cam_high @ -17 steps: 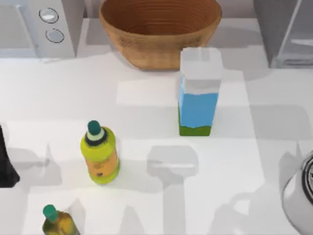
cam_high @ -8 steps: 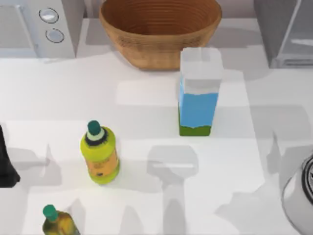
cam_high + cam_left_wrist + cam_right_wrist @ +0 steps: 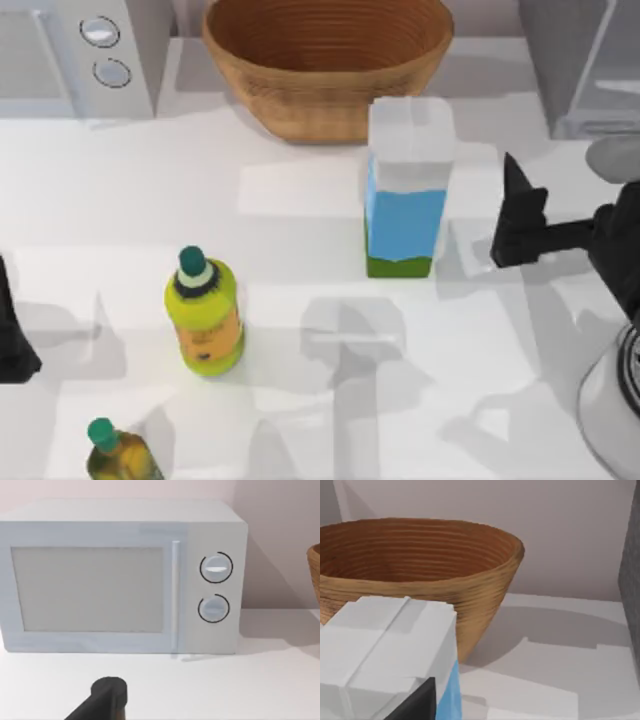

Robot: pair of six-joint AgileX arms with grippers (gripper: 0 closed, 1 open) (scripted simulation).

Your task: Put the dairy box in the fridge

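Note:
The dairy box (image 3: 405, 190), a tall carton with a white top, blue middle and green base, stands upright in front of the basket. In the right wrist view its white top (image 3: 385, 650) is close by. My right gripper (image 3: 508, 222) hovers just right of the carton, apart from it, open and holding nothing. One dark finger (image 3: 415, 702) shows against the carton's corner. The grey fridge (image 3: 585, 60) stands at the back right. My left gripper (image 3: 12, 340) is parked at the table's left edge.
A wicker basket (image 3: 325, 60) sits behind the carton. A light-grey microwave (image 3: 120, 575) with two dials is at the back left. A yellow-green bottle (image 3: 205, 315) and a second bottle (image 3: 118, 455) stand at the front left. A metal pot (image 3: 612, 410) is at the front right.
My right gripper has come into the top view from the right and now sits beside the carton. The carton, the bottles and the left arm have not moved.

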